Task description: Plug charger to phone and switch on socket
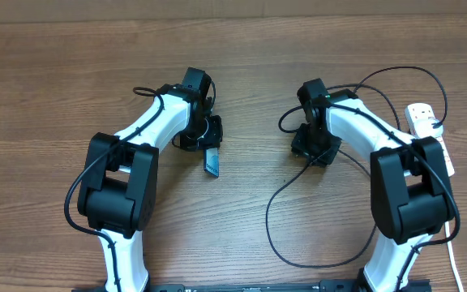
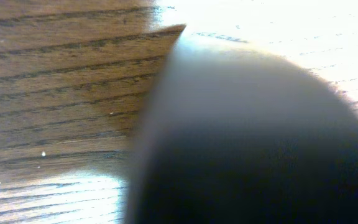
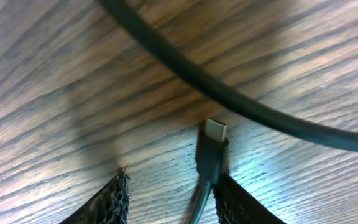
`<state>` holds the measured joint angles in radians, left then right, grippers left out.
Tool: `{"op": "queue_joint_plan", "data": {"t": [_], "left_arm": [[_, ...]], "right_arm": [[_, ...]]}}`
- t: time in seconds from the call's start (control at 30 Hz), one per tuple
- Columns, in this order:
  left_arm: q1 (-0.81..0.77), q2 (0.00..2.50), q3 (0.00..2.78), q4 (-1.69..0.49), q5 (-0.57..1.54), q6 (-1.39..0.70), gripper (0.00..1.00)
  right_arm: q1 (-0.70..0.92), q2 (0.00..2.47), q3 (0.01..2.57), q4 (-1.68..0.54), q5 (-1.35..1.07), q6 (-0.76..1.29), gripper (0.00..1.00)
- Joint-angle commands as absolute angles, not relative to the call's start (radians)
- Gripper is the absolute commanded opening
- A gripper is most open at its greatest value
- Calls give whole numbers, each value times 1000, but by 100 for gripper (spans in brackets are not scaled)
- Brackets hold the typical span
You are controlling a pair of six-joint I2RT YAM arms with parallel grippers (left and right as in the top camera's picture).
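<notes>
The phone (image 1: 212, 161) shows as a narrow dark slab with a blue face, tilted on edge and sticking out below my left gripper (image 1: 205, 136), which is shut on it. In the left wrist view a blurred dark mass (image 2: 253, 143) fills most of the picture. The charger's black cable (image 1: 276, 219) loops over the table. Its small connector tip (image 3: 214, 140) lies on the wood, against the inner side of the right finger of my right gripper (image 3: 169, 180). The right gripper (image 1: 313, 148) is open and low over the table. The socket (image 1: 428, 130) is a white power strip at the right edge.
Another stretch of the black cable (image 3: 229, 93) crosses the right wrist view just beyond the connector. The strip's white cord (image 1: 452, 251) runs down the right edge. Both arms' white links stand at the front left and front right.
</notes>
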<state>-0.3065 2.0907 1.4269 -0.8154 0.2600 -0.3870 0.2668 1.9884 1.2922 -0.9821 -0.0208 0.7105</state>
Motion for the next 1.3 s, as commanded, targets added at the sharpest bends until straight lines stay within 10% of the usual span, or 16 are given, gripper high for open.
{"op": "queue_joint_plan", "data": {"t": [0.0,0.7,1.27], "left_arm": [[-307,2134,1391,-838,176,-404,5],[-307,2134,1391,-838,177,-404,5],[-290,2133,1393,-797,383,-281,4]], "right_arm": [[236,2025,1242,-970,52,741,45],[227,2025,1240,-990,28,733,4],[215,2025,1245,-910,-177,489,4]]}}
